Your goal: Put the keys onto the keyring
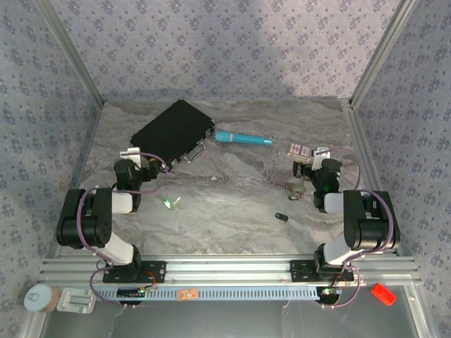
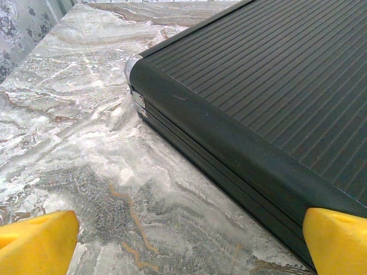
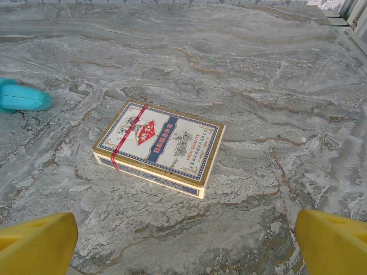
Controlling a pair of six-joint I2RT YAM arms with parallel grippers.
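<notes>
Arm bases lowest in top view. Left gripper (image 1: 132,156) beside black case (image 1: 173,130), right gripper (image 1: 315,160) near card box (image 1: 299,149); both empty. Green-headed key (image 1: 168,204) left of centre, long axis diagonal, blade toward far right. Dark-headed key (image 1: 282,216) right of centre, slanting near-right. Keyring (image 1: 287,190) faint, just before right gripper.
Left wrist: yellow fingertips (image 2: 37,243) spread wide, case ahead.
Right wrist: fingertips spread wide, card box ahead, teal pen (image 3: 23,97) at left edge.
</notes>
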